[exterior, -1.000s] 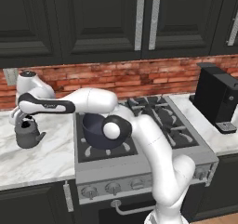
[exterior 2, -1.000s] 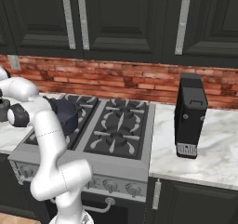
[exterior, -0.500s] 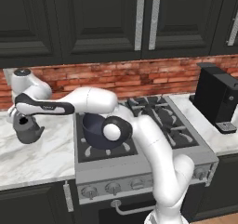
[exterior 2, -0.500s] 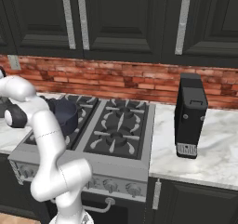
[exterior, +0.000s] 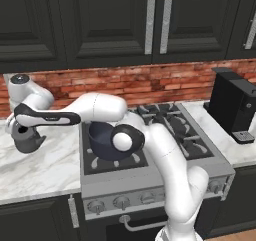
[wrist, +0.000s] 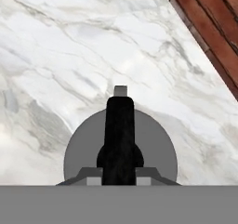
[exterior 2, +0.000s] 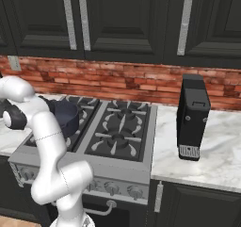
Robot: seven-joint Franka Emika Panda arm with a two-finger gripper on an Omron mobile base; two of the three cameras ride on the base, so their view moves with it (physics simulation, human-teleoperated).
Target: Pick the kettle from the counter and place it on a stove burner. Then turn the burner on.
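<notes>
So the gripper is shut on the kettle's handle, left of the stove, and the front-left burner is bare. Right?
Not quite. The front-left burner isn't bare: a dark-blue pot sits on it, as the left base view shows. The rest holds: the gripper is shut on the handle of the kettle, left of the stove.

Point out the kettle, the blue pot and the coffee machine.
kettle (exterior: 26, 140), left base view, its grey body.
blue pot (exterior: 102, 137), left base view, its inner wall.
coffee machine (exterior 2: 192, 115), right base view, its front face.
</notes>
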